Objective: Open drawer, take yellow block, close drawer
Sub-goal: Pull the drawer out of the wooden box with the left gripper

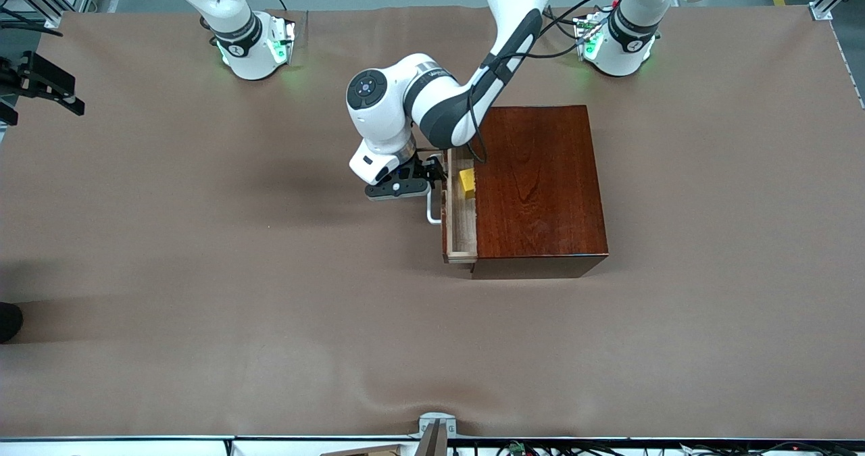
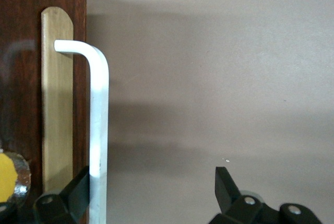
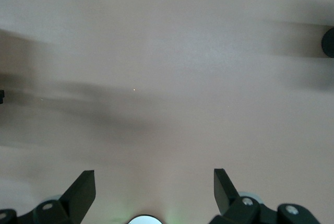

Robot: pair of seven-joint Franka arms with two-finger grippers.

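The drawer point(image 1: 461, 223) is pulled partway out of the dark reddish-brown wooden box point(image 1: 540, 186), toward the right arm's end of the tabletop point(image 1: 203, 273). The yellow block point(image 1: 467, 182) lies in the drawer's light-wood tray, close under the box's top edge. A white loop handle point(image 1: 431, 211) stands out from the drawer's dark front. The left hand point(image 1: 432, 172) is at that handle, its fingers point(image 2: 73, 195) spread apart, one just beside the white bar point(image 2: 98, 130) and the other well clear of it. The right hand point(image 3: 154, 192) waits with its fingers apart over bare tabletop.
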